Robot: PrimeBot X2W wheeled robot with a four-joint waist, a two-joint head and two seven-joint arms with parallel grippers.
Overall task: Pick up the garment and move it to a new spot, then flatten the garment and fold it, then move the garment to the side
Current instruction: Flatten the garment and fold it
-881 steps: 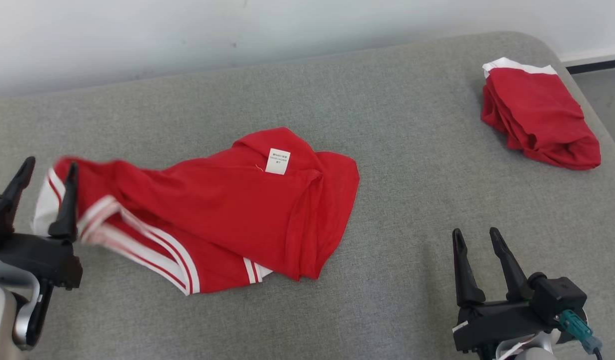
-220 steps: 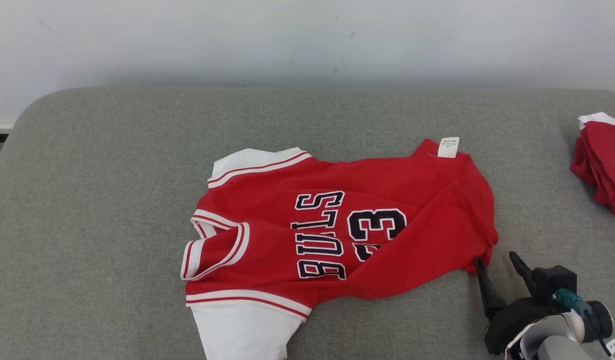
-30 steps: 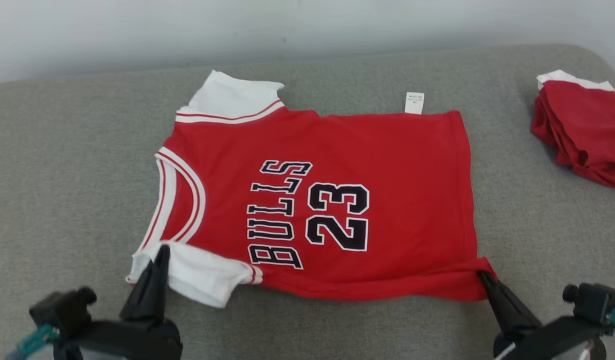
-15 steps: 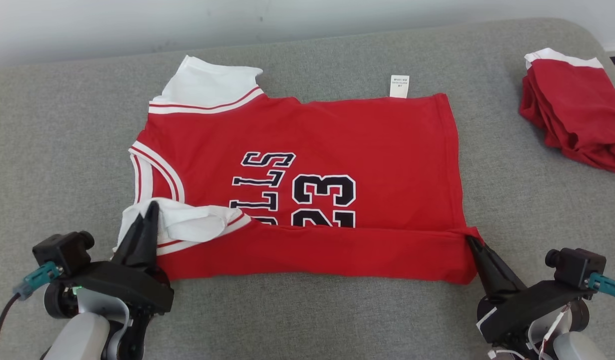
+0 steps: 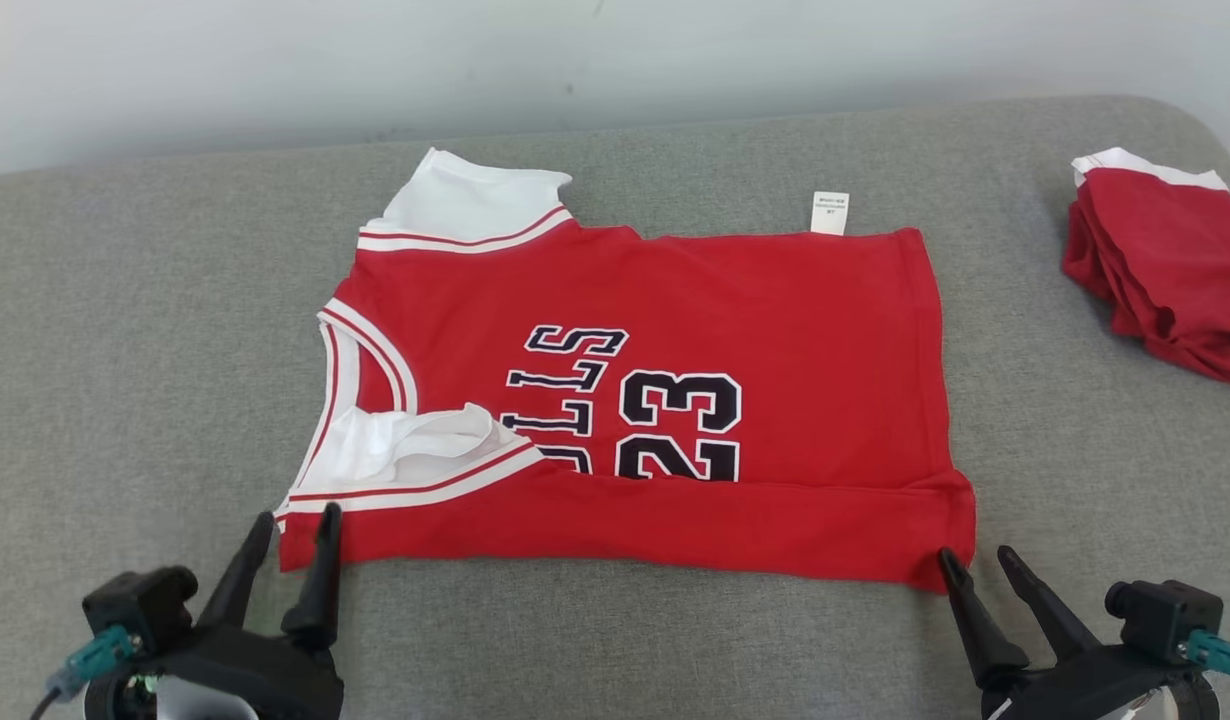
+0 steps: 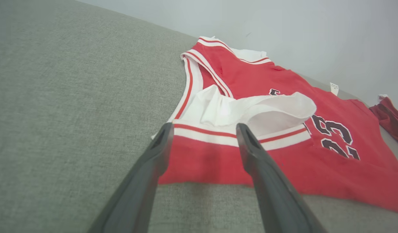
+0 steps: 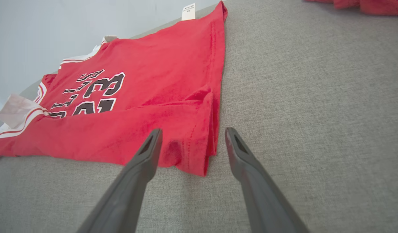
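Head view: left pincer (image 5: 297, 514) and right pincer (image 5: 974, 552) both spread, pinching nothing. Just beyond their tips, red shirt (image 5: 675, 300) flat on the grey table (image 5: 125, 300), its near edge folded over the lower part of the print. Well beyond the right pincer and to its right, a second red garment (image 5: 1165, 270).

Left wrist view: spread fingers astride the white-striped corner of the red shirt.

Right wrist view: spread fingers astride the hem corner.
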